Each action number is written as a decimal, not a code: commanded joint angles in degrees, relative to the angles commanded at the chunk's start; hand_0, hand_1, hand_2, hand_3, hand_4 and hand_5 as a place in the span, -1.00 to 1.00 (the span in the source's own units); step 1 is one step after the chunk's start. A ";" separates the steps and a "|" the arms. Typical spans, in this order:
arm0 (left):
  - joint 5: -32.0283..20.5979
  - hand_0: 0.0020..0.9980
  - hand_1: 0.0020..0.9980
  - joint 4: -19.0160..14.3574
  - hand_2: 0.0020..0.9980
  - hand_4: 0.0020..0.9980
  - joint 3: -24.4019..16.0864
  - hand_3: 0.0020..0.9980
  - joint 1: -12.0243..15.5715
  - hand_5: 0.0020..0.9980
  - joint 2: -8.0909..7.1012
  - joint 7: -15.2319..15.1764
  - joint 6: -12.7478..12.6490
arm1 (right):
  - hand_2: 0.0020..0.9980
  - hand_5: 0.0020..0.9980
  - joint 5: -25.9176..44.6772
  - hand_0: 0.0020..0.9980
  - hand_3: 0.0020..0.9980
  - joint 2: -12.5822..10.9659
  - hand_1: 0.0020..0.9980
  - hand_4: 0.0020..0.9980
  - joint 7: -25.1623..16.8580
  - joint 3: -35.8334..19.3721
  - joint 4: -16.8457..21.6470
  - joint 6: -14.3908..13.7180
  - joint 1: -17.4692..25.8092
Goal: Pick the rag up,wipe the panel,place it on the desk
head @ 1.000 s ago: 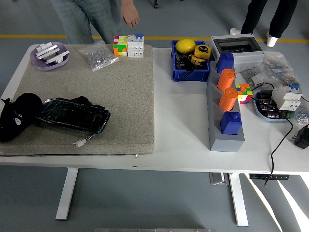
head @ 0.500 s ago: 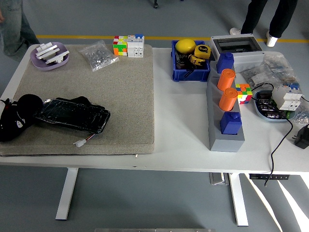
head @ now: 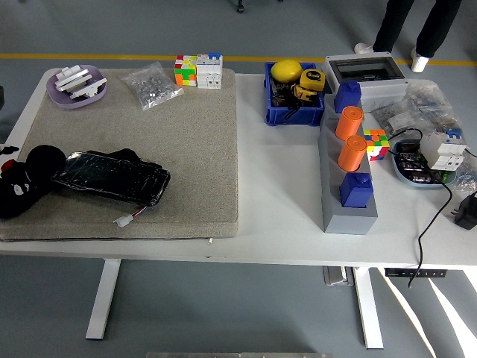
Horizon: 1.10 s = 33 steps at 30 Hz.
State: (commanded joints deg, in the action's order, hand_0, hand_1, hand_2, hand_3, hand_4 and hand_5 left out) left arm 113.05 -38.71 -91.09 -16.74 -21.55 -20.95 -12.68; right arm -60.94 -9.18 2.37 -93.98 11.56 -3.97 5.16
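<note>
Left of centre, a glossy black rectangular panel (head: 112,177) lies on a coarse beige mat (head: 164,142); the left hand (head: 21,186), fingers indistinct, rests beside it at the mat's left edge.

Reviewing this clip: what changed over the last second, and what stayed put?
The person at the far-left side of the table walked off to the left and is gone from view; another person's legs remain at top right. The black left hand at the mat's left edge shifted slightly, beside the black panel. Nothing was grasped or released. The panel, purple dish, blue bin and grey rack stayed in place.
</note>
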 joint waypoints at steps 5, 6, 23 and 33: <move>-5.10 0.58 0.65 -4.75 0.59 1.00 -1.47 0.53 2.64 -0.68 0.15 -0.45 1.06 | 0.35 -0.06 -0.11 0.53 0.13 -0.06 0.22 0.95 0.01 -0.07 -0.04 -0.01 0.12; -6.31 0.58 0.65 -5.56 0.59 1.00 -1.74 0.53 3.04 -0.68 0.22 -0.51 1.33 | 0.35 -0.06 -0.12 0.53 0.13 -0.07 0.22 0.95 0.01 -0.08 -0.05 -0.01 0.12; -39.95 0.34 0.35 -16.23 0.23 0.82 -9.32 0.12 7.09 -0.64 8.36 -1.61 7.45 | 0.35 -0.06 -0.84 0.54 0.13 0.28 0.22 0.95 0.10 -0.57 -0.54 -0.10 0.68; -40.20 0.32 0.31 -19.05 0.19 0.81 -11.18 0.12 7.78 -0.64 9.35 -1.51 7.79 | 0.35 -0.06 -0.23 0.54 0.13 0.34 0.22 0.95 0.18 -0.07 -0.73 -0.09 0.79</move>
State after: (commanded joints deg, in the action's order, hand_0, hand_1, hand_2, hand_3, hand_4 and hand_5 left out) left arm 72.85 -57.76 -102.27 -8.96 -12.20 -22.46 -4.89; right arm -61.17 -8.83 2.55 -94.05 10.83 -4.06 5.95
